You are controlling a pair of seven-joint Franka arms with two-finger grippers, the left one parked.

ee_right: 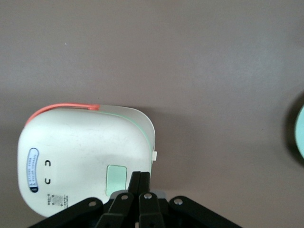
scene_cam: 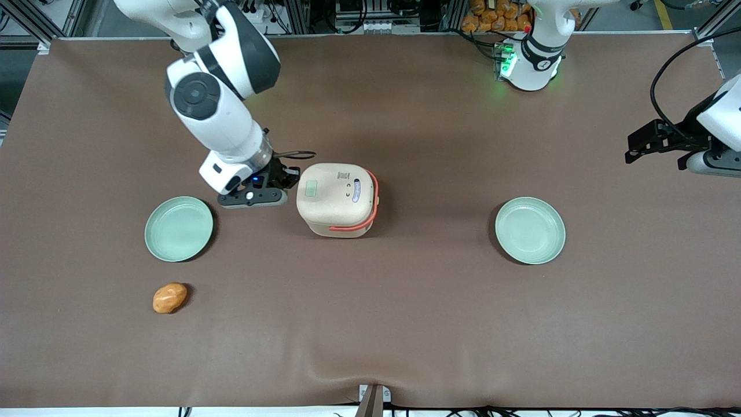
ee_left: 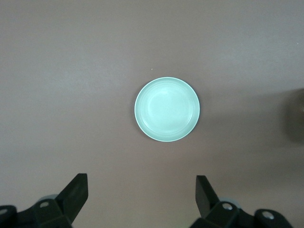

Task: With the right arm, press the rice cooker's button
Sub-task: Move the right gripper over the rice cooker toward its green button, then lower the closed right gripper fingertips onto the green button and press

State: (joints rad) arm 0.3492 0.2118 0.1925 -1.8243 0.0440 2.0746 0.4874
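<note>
While the lid of the rice cooker is seen closed, the scene can be set out as follows.

Rice cooker [scene_cam: 337, 200]: stood near the middle of the bench [scene_cam: 405, 324], between the two mint-green plates, lid down, its orange-red handle band [scene_cam: 370, 211] wrapped round the side toward the parked arm's end.

Hand [scene_cam: 288, 180]: carried by the right arm [scene_cam: 217, 104], held well above the bench, just beside the cooker on the working arm's side; in the right wrist view the two fingers [ee_right: 141, 187] are seen pressed together with no gap, and nothing is held between them.

Deciding relation: the cooker lies from the hand toward the parked arm's end of the bench. In the right wrist view the joined fingertips are seen over the lid's edge, right next to the pale green panel [ee_right: 116, 180]. Whether the lid is already touched cannot be told.

Button: it cannot be made out with certainty; the small tab [ee_right: 155, 155] at the lid's edge and the green panel are both candidates.

Step judged: still the approach; the hand has yet to be brought over the cooker and down before the press.

Risk judged: the light cooker could be slid along the bench rather than pressed.

Other things: a plate [scene_cam: 179, 228] and a small orange-brown object [scene_cam: 169, 297] toward the working arm's end; a second plate [scene_cam: 529, 230] toward the parked arm's end.
</note>
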